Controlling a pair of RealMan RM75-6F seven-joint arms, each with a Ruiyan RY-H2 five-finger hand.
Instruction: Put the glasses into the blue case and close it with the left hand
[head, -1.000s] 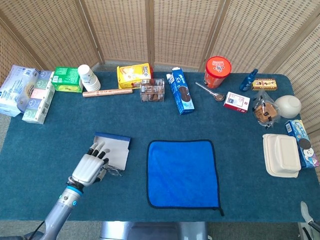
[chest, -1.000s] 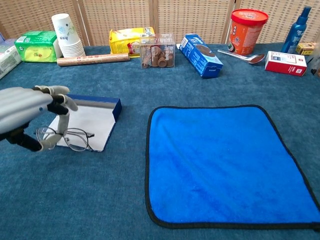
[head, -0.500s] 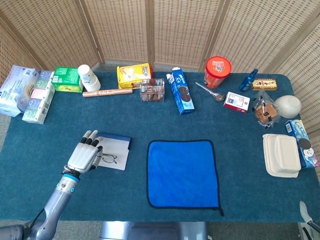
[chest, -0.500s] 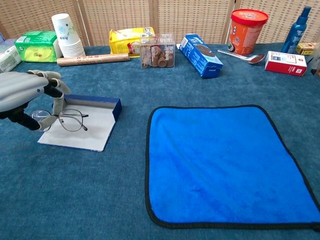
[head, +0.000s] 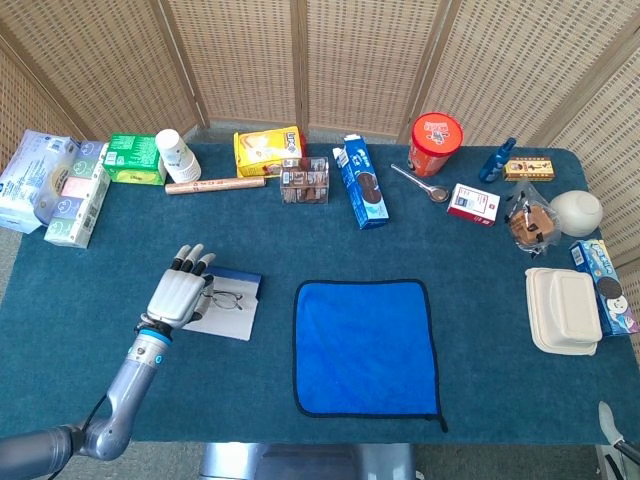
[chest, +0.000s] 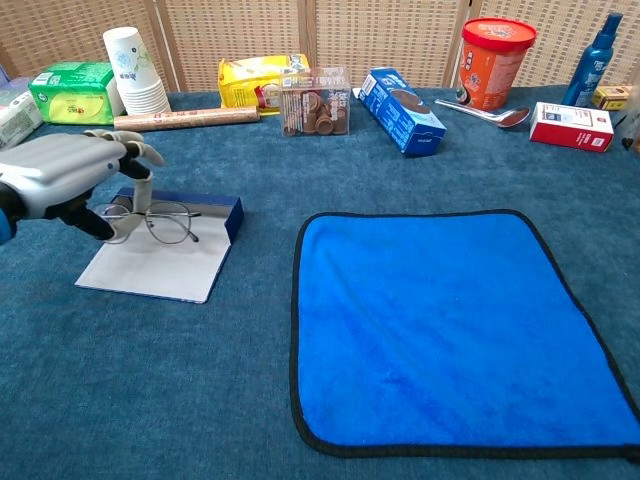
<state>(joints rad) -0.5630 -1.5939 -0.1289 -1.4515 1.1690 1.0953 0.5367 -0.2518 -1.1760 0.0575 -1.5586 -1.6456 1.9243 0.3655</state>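
Glasses: thin wire-framed glasses with clear round lenses (chest: 160, 222), pinched near the bridge by the left robot hand (chest: 70, 175); they hang over the open case, nearer its blue back wall. Whether they touch the liner, cannot tell.
Case: open blue glasses case with pale flat inner panel (chest: 180, 262), lying on the dark teal carpeted table (chest: 250, 400), lid side folded out toward the camera.
Left robot hand: thumb and a finger closed on the frame, other fingers loosely curled above; seen from the head view it sits at the case's left edge (head: 182, 295).
Right robot hand: fingertips visible at the lower right edge of the head view.
Step in hand: placing, judged; glasses are over the case but not released.
Next move calls for: lowering into the hollow by the blue wall, letting go, then folding the flat panel over.
Nearby: bright blue cloth with black trim (chest: 450, 320), just right of the case, apart from it.
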